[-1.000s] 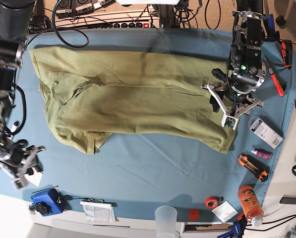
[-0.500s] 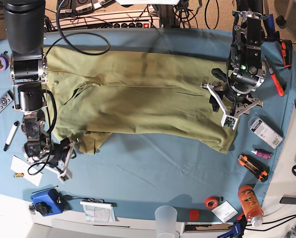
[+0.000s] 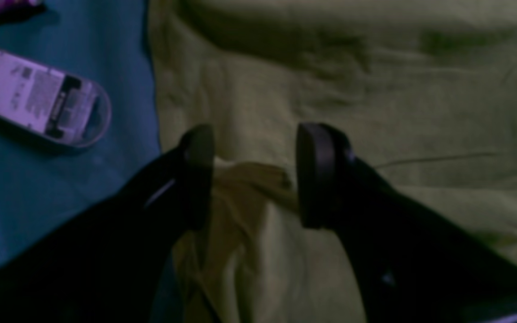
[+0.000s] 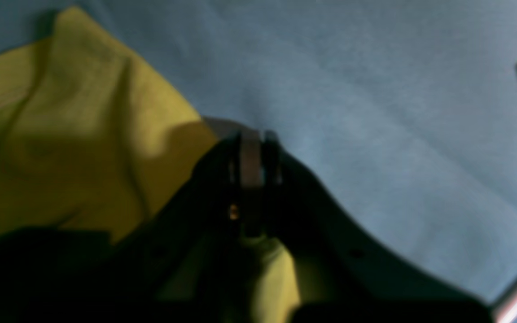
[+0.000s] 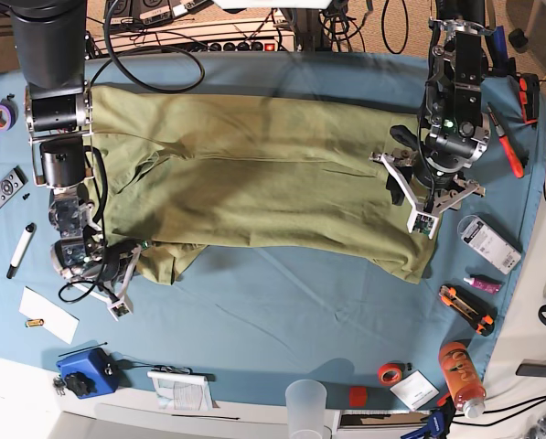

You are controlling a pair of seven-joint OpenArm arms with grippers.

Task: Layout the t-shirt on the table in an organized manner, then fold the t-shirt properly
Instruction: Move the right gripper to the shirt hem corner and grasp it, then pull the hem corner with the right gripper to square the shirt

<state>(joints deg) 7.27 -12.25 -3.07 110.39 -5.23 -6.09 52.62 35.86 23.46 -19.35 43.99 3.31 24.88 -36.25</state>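
The right gripper [image 5: 119, 274], at the lower left of the base view, has just moved in from the table edge and clenched; its jaws now pinch the lower left corner of the t-shirt [image 5: 254, 174]. The left gripper [image 3: 249, 179], at the right of the base view, stays spread above a small raised fold near the shirt's right edge, grasping nothing. The shirt lies spread, still wrinkled, across the upper middle of the table [image 5: 282, 311]. I judge that this corner can now be pulled flat.
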